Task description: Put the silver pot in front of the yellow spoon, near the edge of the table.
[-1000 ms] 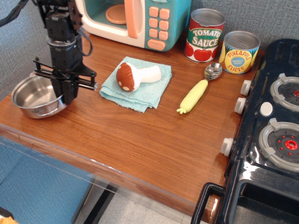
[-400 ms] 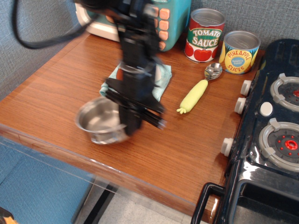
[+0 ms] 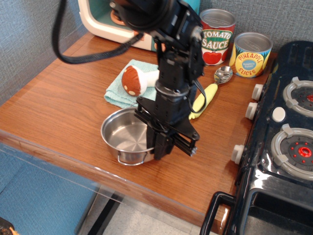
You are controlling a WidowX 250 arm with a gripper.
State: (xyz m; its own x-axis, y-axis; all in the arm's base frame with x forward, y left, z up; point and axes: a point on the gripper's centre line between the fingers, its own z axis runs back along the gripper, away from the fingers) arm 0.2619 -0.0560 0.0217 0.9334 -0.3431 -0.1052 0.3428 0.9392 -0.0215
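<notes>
Holding pot [image 3: 128,137] by its right rim, gripper [image 3: 164,149] clamped on that wall, jaws reaching down over the edge. Sitting close to front edge of tabletop [image 3: 58,112], pot looking at or just above the surface; contact not clear. Lying behind and to the right, spoon [image 3: 208,93] partly hidden by the arm, well apart from pot. Judging placement mostly reached: near the edge, roughly forward of spoon, though somewhat left of it. Remaining, by estimate: nudging slightly rightward if needed, setting down, releasing, retracting. Mushroom [image 3: 133,79] on cloth [image 3: 115,93] undisturbed behind.
</notes>
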